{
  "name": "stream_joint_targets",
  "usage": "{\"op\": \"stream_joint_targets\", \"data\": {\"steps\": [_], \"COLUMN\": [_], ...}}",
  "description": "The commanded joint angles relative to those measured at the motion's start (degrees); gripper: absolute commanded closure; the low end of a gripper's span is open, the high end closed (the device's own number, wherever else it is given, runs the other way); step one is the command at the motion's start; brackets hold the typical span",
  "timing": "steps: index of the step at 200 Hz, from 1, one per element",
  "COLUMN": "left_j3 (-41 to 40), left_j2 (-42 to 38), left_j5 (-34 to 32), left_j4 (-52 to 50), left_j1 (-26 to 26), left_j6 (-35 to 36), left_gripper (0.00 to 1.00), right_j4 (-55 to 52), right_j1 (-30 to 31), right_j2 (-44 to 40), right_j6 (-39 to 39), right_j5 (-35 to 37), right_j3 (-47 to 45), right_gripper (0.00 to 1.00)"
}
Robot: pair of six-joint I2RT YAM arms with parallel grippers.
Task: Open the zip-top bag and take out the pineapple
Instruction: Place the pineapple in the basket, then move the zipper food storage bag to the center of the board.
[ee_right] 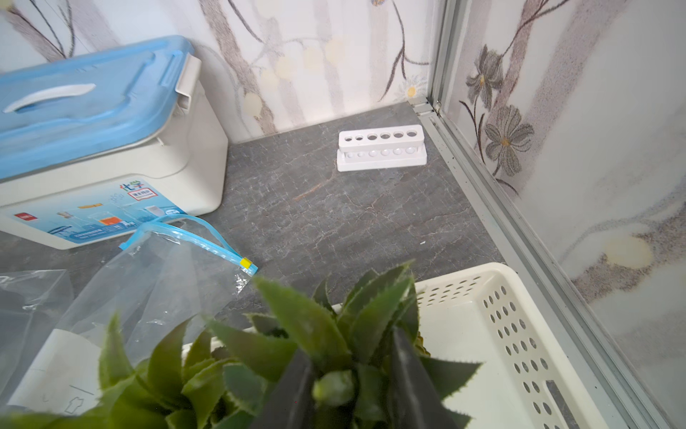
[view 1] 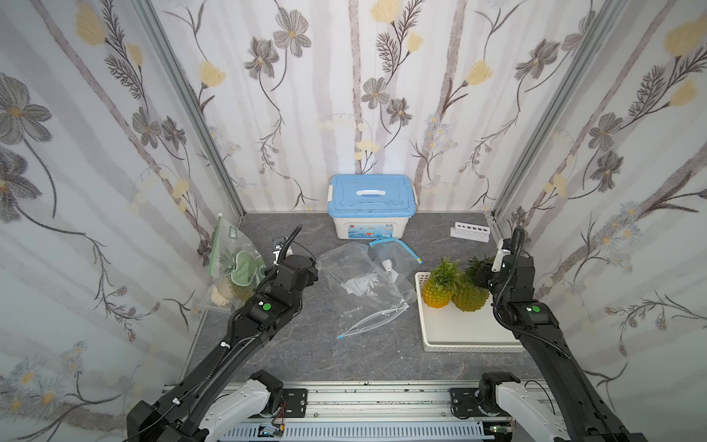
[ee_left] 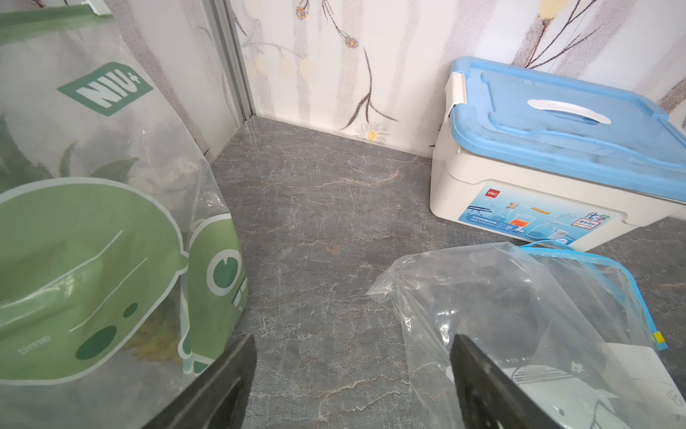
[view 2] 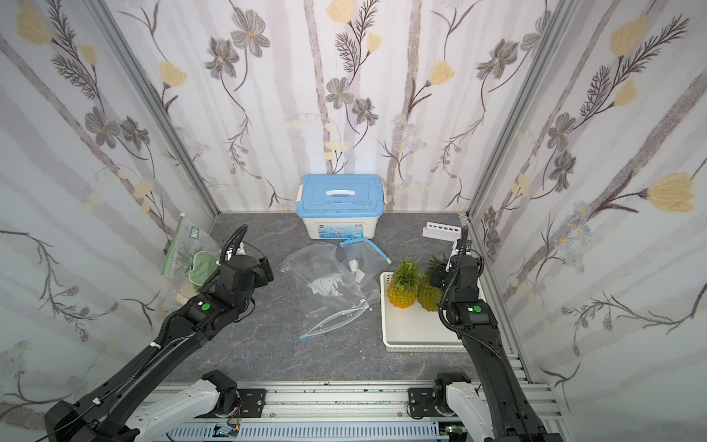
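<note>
A zip-top bag with green print and a green seal strip leans against the left wall; pineapple leaves and a yellow body show through it. My left gripper is open and holds nothing, low over the table between that bag and a clear empty bag. Two pineapples stand in the white tray at the right. My right gripper is at the crown of the right-hand one. Its jaws stand apart with crown leaves between them.
Two clear empty bags lie mid-table, a large one and a blue-zipped one. A blue-lidded box stands at the back wall and a white tube rack at the back right. Walls close in on three sides.
</note>
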Motion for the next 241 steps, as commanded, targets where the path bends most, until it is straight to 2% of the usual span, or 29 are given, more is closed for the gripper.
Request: {"op": "stream_joint_targets", "data": {"steps": [1,24,42,57,81,99,117,132,149,178,209,228,241], "left_j3": [1.0,3.8,5.5,6.3,6.7,6.9,7.9,9.4,10.1,9.3,7.6,8.3,10.2], "left_j2": [-1.0,-1.5,-2.0,-3.3,-5.6,-6.9,-7.3,-7.5,-8.6,-13.9,-19.3,-19.3,-16.6], "left_j5": [0.3,1.1,2.3,5.0,10.9,13.6,15.7,12.6,9.7,5.7,1.4,-2.2,-1.2], "left_j4": [-0.3,-2.7,-4.0,-4.7,-6.3,-7.2,-9.0,-12.0,-14.5,-18.0,-20.1,-20.9,-21.2], "left_j1": [0.0,0.2,1.5,4.4,11.2,14.7,17.2,17.9,19.1,20.7,21.0,21.1,21.4], "left_j6": [0.6,1.7,2.7,3.1,2.5,0.5,-1.3,-1.5,-2.1,-3.4,-5.5,-3.9,-2.0], "left_gripper": [0.15,0.14,0.12,0.11,0.11,0.11,0.11,0.10,0.10,0.10,0.10,0.10,0.09], "right_j4": [-0.2,-4.4,-7.7,-9.6,-9.5,-7.4,-4.6,-0.1,7.1,10.8,14.9,12.9,12.7], "right_j1": [0.2,1.8,5.7,11.8,24.2,31.6,38.5,43.3,46.1,49.0,49.6,50.3,50.4], "right_j2": [-2.5,-4.6,-5.4,-5.8,-5.1,-1.0,7.5,15.8,25.3,43.0,55.7,61.6,63.1], "right_j6": [0.9,0.9,1.9,3.3,5.1,5.2,4.1,2.6,1.9,1.0,2.8,3.4,3.8], "right_j5": [-1.0,-0.2,3.6,8.2,19.3,20.3,20.3,16.6,8.2,-2.9,-16.0,-17.4,-17.2], "right_j3": [1.8,5.4,8.7,11.5,15.9,19.5,24.4,28.8,32.7,45.7,55.2,60.5,61.0], "right_gripper": [0.52,0.44,0.41,0.41,0.40,0.40,0.39,0.39,0.39,0.39,0.39,0.38,0.38]}}
